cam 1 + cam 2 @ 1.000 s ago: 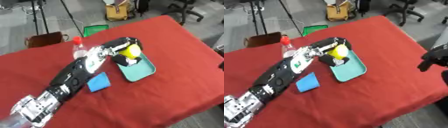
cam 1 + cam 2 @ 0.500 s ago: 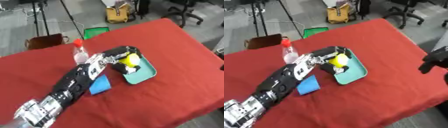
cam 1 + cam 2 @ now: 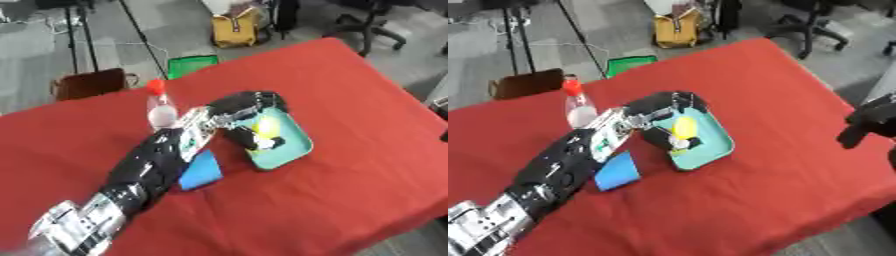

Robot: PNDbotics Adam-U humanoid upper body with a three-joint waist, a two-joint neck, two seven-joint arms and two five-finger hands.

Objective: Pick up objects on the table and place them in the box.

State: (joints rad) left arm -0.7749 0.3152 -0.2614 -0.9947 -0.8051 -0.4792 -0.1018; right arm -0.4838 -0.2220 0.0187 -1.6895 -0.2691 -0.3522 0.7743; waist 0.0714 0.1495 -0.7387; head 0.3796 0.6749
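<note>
My left hand reaches in from the lower left, over a teal tray in the middle of the red table. Its fingers and thumb are curled round a yellow object, which is low over the tray's floor; I cannot tell whether they touch. To the left of the arm stands a clear bottle with a red cap. A blue cup lies on the cloth, partly under the forearm. My right hand shows as a dark shape at the right edge.
Beyond the table's far edge the floor holds a brown box, a green item, a yellow bag and office chairs. The table's right corner falls away near the right hand.
My left hand has come down with the yellow object, now sitting lower over the tray. The whole view has also shifted a little.
</note>
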